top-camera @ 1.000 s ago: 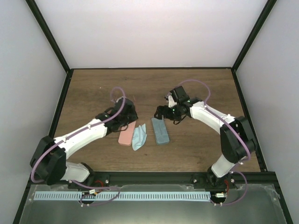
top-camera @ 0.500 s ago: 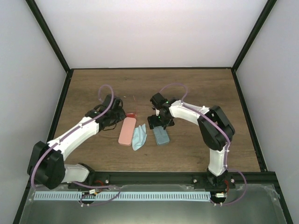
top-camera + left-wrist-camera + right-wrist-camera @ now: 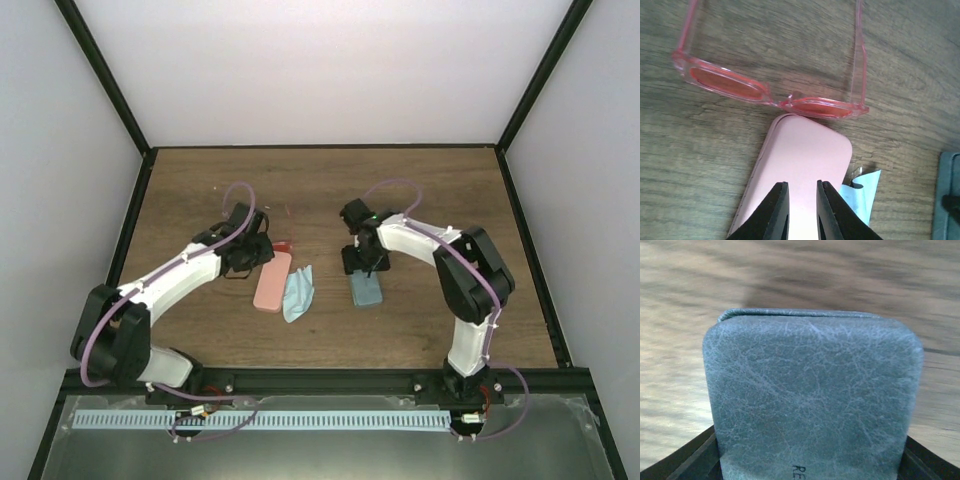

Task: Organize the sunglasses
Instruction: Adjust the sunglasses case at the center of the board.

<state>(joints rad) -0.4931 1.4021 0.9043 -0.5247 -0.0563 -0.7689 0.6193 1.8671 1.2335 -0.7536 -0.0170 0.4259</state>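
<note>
A pair of reddish-pink sunglasses (image 3: pixel 771 94) lies open on the wood, lenses against the far end of a pink case (image 3: pixel 800 160). From above, the sunglasses (image 3: pixel 284 246) show only as a red sliver beside my left gripper (image 3: pixel 256 250). In the left wrist view the left gripper (image 3: pixel 801 185) hovers over the pink case, its jaws almost together with nothing between them. My right gripper (image 3: pixel 362 258) is shut on the sides of a grey-blue case (image 3: pixel 368 291). That case (image 3: pixel 810 390) fills the right wrist view, a dark finger (image 3: pixel 687 460) at each lower corner.
A light blue cloth (image 3: pixel 297 293) lies crumpled just right of the pink case (image 3: pixel 272 281), and its corner (image 3: pixel 862 187) shows in the left wrist view. Black frame rails border the wooden table (image 3: pixel 430 190) on all sides.
The right gripper closed on the grey-blue case and carried it a little right. The left gripper shifted slightly left, over the pink case's far end.
</note>
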